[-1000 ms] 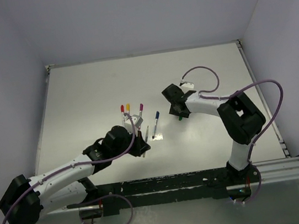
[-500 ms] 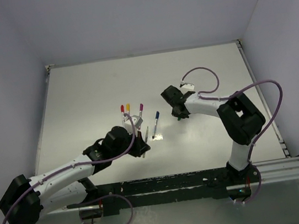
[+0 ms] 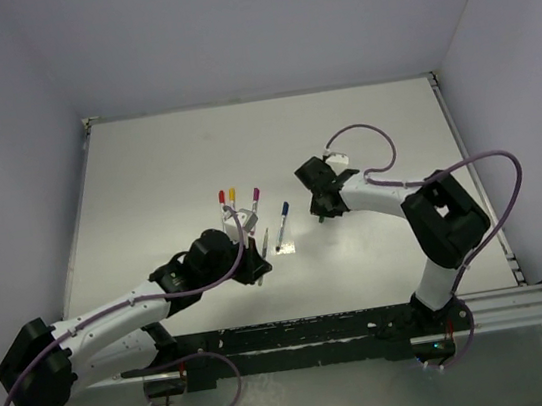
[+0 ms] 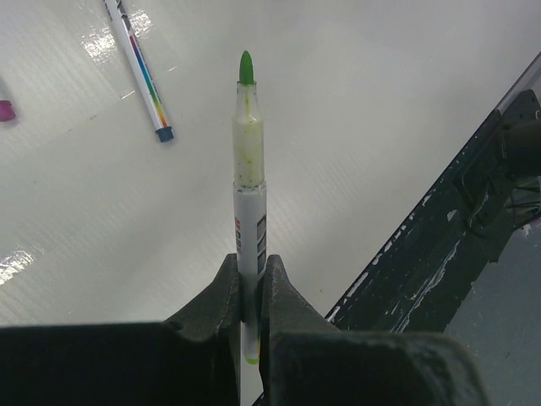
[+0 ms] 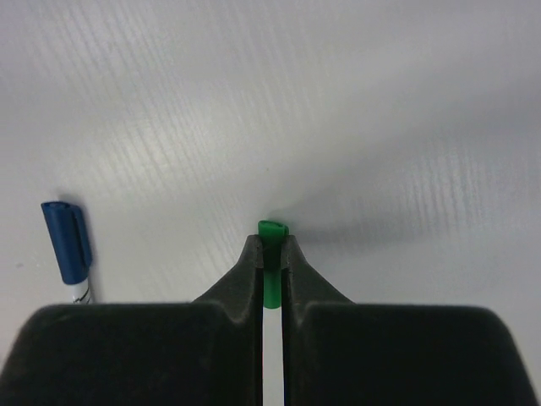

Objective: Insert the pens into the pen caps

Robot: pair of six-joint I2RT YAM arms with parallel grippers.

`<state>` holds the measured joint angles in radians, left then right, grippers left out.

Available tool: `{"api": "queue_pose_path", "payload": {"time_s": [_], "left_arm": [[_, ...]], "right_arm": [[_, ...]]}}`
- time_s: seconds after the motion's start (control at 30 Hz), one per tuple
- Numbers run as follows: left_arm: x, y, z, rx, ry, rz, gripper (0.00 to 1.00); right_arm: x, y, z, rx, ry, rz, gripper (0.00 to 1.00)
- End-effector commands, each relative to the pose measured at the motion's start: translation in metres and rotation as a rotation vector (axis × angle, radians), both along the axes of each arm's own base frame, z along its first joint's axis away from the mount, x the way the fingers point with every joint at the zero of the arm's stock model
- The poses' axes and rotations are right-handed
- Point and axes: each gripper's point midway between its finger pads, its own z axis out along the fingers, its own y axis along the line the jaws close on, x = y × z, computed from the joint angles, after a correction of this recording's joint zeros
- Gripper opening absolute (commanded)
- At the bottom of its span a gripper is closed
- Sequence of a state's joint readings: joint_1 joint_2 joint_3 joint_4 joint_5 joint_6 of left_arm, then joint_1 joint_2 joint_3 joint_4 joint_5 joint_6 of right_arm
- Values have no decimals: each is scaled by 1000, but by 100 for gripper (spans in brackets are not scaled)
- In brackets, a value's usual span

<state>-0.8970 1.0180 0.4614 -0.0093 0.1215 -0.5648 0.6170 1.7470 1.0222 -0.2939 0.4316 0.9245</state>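
Green plastic shows between the right gripper's [image 5: 270,247] clenched jaws: the green cap [image 5: 271,288], pinched close to the white table [image 5: 380,101]. A blue-capped pen [image 5: 69,249] lies near it. The left gripper [image 4: 251,272] clamps a green-tipped pen [image 4: 248,178], uncapped, its tip pointing away over the table, apart from the cap.

Green cap [image 5: 271,227] mostly hidden inside the right gripper [image 5: 270,247]; purple cap [image 4: 4,110] cut off at view's edge.

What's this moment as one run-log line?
left fingers: shut on green-tipped pen | right fingers: shut on green cap | pen and cap apart, not yet joined
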Motion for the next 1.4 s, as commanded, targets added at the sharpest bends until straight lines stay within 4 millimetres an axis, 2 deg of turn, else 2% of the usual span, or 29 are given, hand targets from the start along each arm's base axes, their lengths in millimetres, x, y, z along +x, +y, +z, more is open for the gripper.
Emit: {"api": "queue_pose_path", "payload": {"time_s": [0.0, 0.13, 0.27, 0.47, 0.6, 0.77, 0.93, 1.13, 1.37], "left_arm": [[11, -5, 25, -56, -62, 27, 0], [16, -10, 36, -82, -82, 35, 0], [19, -19, 50, -142, -96, 28, 0], [16, -38, 82, -266, -128, -31, 0], [12, -51, 104, -376, -142, -75, 0], [8, -67, 116, -446, -114, -124, 0], [6, -75, 127, -490, -91, -145, 0], [4, -77, 141, -531, -93, -164, 0], [1, -80, 142, -547, -81, -177, 0]], "right_arm": [[-4, 22, 30, 68, -17, 153, 0], [12, 39, 85, 164, -195, 244, 0], [6, 50, 130, 269, -356, 348, 0], [-18, 64, 203, 438, -621, 518, 0], [-39, 68, 241, 542, -770, 605, 0], [-56, 74, 270, 644, -888, 674, 0], [-69, 81, 286, 724, -957, 737, 0], [-77, 84, 294, 793, -998, 763, 0], [-81, 83, 302, 853, -1030, 746, 0]]}}
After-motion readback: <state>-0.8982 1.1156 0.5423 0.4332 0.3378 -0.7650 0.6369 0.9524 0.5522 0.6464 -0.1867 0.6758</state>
